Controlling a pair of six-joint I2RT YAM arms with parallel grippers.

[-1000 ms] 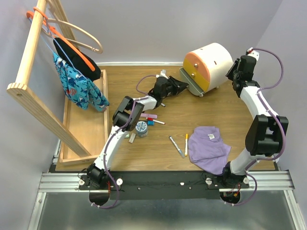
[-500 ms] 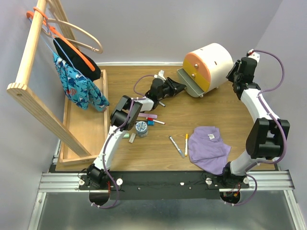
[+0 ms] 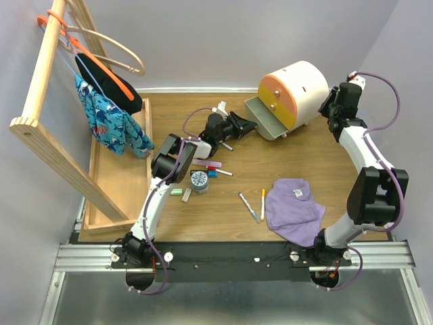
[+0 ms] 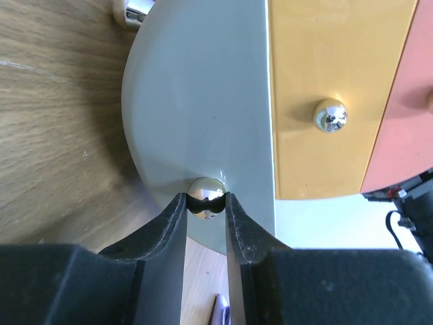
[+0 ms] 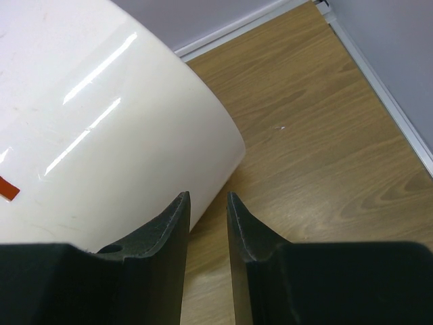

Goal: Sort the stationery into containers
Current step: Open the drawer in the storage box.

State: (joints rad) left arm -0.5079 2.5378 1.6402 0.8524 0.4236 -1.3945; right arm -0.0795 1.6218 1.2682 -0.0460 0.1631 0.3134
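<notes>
My left claw point(image 4: 206, 200) is clenched on the small shiny knob point(image 4: 206, 192) of the grey drawer point(image 4: 196, 101). This is the lowest drawer of the cream drawer unit point(image 3: 303, 84), and it stands partly out.

The grip is only on the round knob, so I think my pads can slide off it if I pull at an angle. A second risk is that the unit, which I judge to be light, gets dragged along the surface point(image 3: 318, 156) or tips, instead of letting the drawer open.

My right claw point(image 5: 208, 203) is just beside the back wall of the unit, its jaws a little apart and grasping nothing. Whether it touches the wall I cannot tell.

My left arm reaches far forward and low, with the wrist pointing at the drawer front. My right arm bends around the right side of the unit.

The stationery I see lies on the surface, not yet in any drawer: the jar point(image 3: 199, 180), the pink bar point(image 3: 208, 163) and two pens point(image 3: 248, 206) near the purple cloth point(image 3: 294, 206).
</notes>
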